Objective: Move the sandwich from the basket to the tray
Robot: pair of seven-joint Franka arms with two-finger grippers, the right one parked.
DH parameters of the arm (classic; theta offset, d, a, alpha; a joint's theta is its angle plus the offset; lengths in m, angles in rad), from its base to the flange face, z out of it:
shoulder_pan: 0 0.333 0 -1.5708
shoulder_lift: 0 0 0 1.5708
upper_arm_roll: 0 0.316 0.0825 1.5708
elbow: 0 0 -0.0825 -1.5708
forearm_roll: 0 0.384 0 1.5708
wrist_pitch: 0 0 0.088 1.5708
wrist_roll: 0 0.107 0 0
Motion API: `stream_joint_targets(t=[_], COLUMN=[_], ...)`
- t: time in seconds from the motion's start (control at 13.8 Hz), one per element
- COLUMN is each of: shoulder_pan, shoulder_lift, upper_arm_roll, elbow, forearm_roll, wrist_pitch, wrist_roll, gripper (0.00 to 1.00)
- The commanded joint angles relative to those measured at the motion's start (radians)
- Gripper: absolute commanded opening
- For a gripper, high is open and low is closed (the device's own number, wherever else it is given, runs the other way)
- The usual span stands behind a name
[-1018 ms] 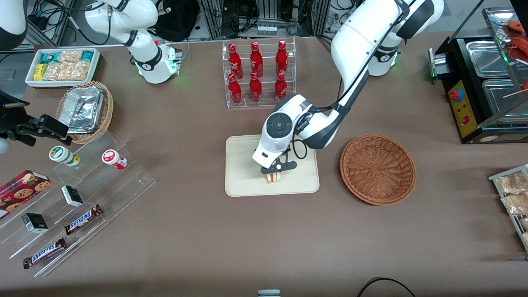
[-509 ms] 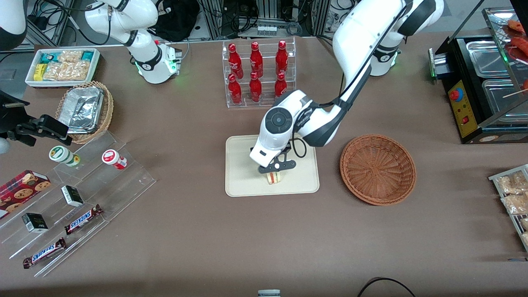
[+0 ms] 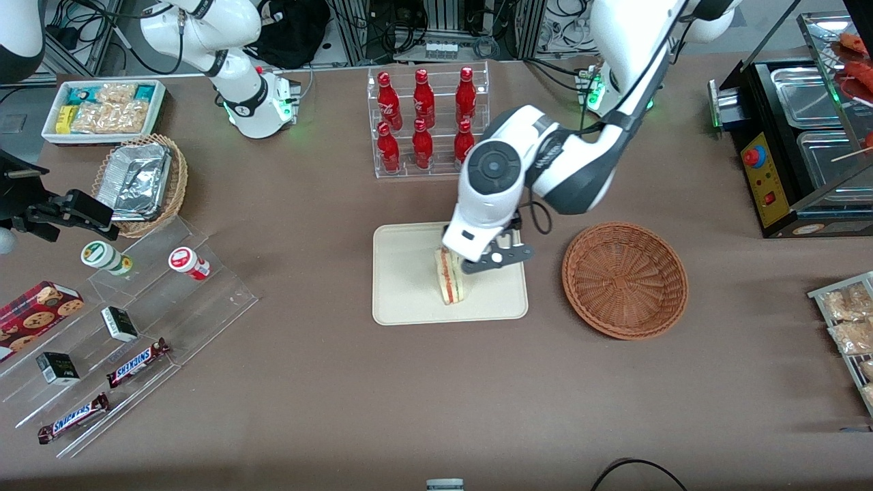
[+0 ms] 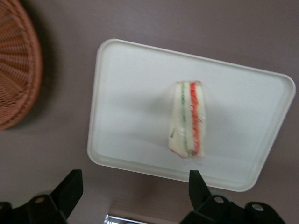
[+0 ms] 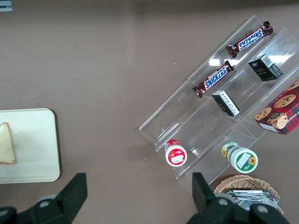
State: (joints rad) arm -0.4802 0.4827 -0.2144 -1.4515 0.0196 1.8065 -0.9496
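The sandwich [image 3: 450, 276] stands on edge on the cream tray [image 3: 409, 273], its red and green filling showing; nothing holds it. The left wrist view looks down on the sandwich [image 4: 188, 119] and tray [image 4: 135, 93] from well above. My left gripper [image 3: 490, 262] hangs above the tray, raised clear of the sandwich. That gripper [image 4: 133, 196] is open, with nothing between its fingers. The reddish-brown basket [image 3: 624, 279] beside the tray holds nothing, and its rim [image 4: 14, 70] shows in the wrist view. The parked arm's wrist view catches the tray [image 5: 37, 144] and sandwich [image 5: 7, 142].
A clear rack of red bottles [image 3: 426, 123] stands farther from the camera than the tray. Toward the parked arm's end are an acrylic stepped shelf with snacks [image 3: 129, 320], a tan basket of foil trays [image 3: 140, 181] and a white snack bin [image 3: 102, 109]. A black food warmer [image 3: 798, 143] sits toward the working arm's end.
The gripper has let go of the sandwich, opened, and risen away from it toward the basket. The sandwich stays on the tray, now uncovered.
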Motion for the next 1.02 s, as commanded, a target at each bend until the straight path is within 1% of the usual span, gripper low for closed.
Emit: stream_joint_targets(t=[0.0,0.15,0.22,0.36,0.65,0.8,0.87,0.95], shoulder_pan=[0.078,0.132,0.152,0.221,0.342,0.417,0.47,0.492], shoulder_lift=[-0.059,-0.075,-0.085,-0.125,-0.214,-0.257,-0.282,-0.315], upper_arm_roll=[0.004,0.006,0.006,0.004,0.006,-0.003,-0.017,-0.019], elbow=[-0.032,-0.033,-0.038,-0.062,-0.147,-0.167,-0.176,-0.188], forearm_roll=[-0.004,0.0,0.0,-0.003,-0.007,-0.007,-0.01,-0.01], wrist_pitch=[-0.041,-0.068,-0.091,-0.14,-0.17,-0.222,-0.246,-0.274], wrist_roll=[0.008,0.021,0.064,0.177,0.38,0.493,0.564,0.631], gripper=[1.0,1.0,1.0,1.0,1.0,1.0,1.0,1.0])
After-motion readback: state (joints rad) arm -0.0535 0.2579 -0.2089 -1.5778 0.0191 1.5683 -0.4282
